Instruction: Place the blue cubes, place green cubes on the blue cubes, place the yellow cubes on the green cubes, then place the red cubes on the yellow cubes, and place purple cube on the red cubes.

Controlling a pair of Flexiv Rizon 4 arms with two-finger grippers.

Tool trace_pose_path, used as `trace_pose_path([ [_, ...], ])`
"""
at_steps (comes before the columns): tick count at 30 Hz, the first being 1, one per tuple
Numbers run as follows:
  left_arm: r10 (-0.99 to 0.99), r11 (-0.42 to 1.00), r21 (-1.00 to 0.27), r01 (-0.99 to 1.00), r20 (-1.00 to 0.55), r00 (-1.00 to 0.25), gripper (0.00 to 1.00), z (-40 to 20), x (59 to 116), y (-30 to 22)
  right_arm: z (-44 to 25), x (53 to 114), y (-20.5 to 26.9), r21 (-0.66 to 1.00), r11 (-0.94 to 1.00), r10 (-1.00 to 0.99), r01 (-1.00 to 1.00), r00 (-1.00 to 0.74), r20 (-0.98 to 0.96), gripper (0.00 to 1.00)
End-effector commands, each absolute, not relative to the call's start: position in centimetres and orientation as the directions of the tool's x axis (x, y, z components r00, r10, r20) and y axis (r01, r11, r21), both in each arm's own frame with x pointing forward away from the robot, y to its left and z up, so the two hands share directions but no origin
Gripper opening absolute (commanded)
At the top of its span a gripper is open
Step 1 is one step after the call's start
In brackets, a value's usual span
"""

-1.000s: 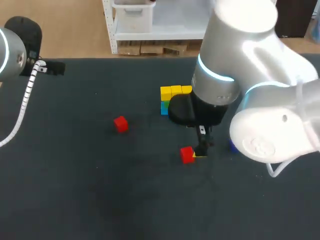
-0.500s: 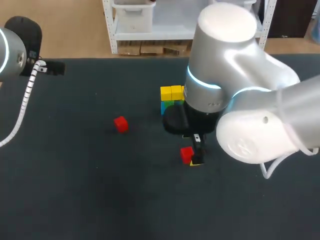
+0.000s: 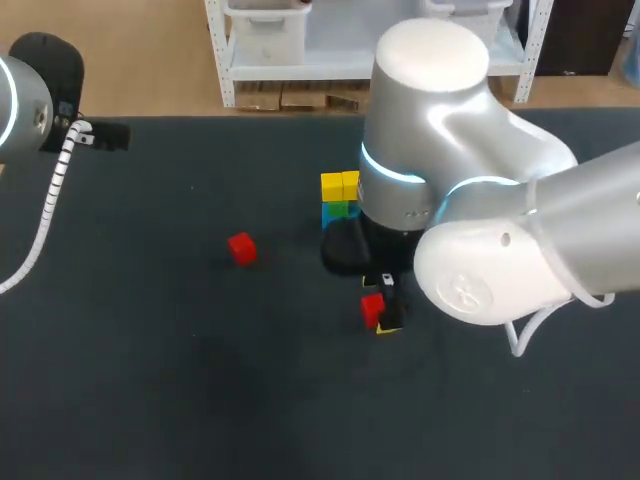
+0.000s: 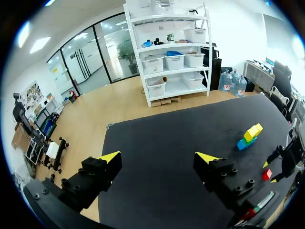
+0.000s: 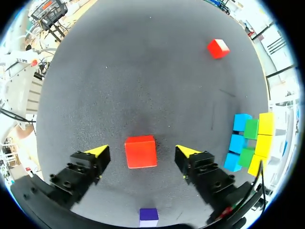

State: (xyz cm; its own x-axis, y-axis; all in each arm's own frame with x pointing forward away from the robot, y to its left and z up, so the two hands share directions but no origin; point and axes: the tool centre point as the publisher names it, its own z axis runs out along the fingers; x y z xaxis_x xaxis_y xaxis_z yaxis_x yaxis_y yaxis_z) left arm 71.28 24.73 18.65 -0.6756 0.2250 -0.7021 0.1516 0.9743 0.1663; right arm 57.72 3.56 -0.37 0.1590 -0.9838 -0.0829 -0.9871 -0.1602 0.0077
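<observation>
While the right gripper (image 5: 141, 151) hangs low over the black table (image 3: 150, 380), its fingers stand wide apart, and a red cube (image 5: 140, 152) sits right between them, touching neither tip. A second red cube (image 5: 218, 48) lies well apart, further ahead. Off to one side stands the stack: blue cubes (image 5: 237, 142) at the base, green cubes (image 5: 251, 129) on them, yellow cubes (image 5: 265, 124) on top. A purple cube (image 5: 148, 215) sits under the gripper, back from the fingers. The left gripper (image 4: 157, 157) is out by the table's left side, fingers spread wide, holding nothing
</observation>
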Motion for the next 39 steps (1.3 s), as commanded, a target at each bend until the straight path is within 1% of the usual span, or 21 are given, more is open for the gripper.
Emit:
trace_pose_path([
  [1,0.226,0.974,0.165,0.155,-0.702,-0.675,1.00,18.7,71.2,24.8,-0.9,57.9,3.7,0.011,-0.161,-0.985,-0.987,0.160,-0.071,0.43],
  [2,0.226,0.974,0.165,0.155,-0.702,-0.675,1.00,18.7,71.2,24.8,-0.9,57.9,3.6,0.010,-0.161,-0.985,-0.987,0.160,-0.068,0.38],
  [3,0.226,0.974,0.165,0.155,-0.702,-0.675,1.00,18.7,71.2,24.8,-1.0,57.9,3.6,0.009,-0.160,-0.985,-0.987,0.159,-0.064,0.28],
  [4,0.226,0.974,0.165,0.155,-0.702,-0.675,1.00,18.7,71.2,24.8,-1.0,57.9,3.6,0.007,-0.160,-0.985,-0.987,0.159,-0.061,0.14],
  [5,0.226,0.974,0.165,0.155,-0.702,-0.675,1.00,18.7,71.2,24.8,-1.0,57.9,3.6,0.006,-0.159,-0.986,-0.987,0.158,-0.060,0.03],
  [6,0.226,0.974,0.165,0.155,-0.702,-0.675,1.00,18.7,71.2,24.8,-1.0,57.9,3.5,0.004,-0.154,-0.986,-0.988,0.154,-0.060,0.00],
  [13,0.226,0.974,0.165,0.155,-0.702,-0.675,1.00,18.7,71.2,24.8,-0.2,58.1,3.2,0.000,-0.134,-0.989,-0.991,0.134,-0.069,0.00],
  [25,0.226,0.974,0.165,0.155,-0.702,-0.675,1.00,18.7,71.2,24.8,4.4,59.1,1.9,0.027,-0.044,-0.997,-0.999,0.042,-0.065,0.00],
  [32,0.226,0.974,0.165,0.155,-0.702,-0.675,1.00,18.7,71.2,24.8,7.1,61.3,1.9,-0.017,-0.023,-0.997,-1.000,0.024,-0.069,0.00],
  [39,0.226,0.974,0.165,0.155,-0.702,-0.675,1.00,18.7,71.2,24.8,8.5,65.3,1.8,-0.047,0.019,-0.998,-0.999,-0.016,-0.055,0.00],
])
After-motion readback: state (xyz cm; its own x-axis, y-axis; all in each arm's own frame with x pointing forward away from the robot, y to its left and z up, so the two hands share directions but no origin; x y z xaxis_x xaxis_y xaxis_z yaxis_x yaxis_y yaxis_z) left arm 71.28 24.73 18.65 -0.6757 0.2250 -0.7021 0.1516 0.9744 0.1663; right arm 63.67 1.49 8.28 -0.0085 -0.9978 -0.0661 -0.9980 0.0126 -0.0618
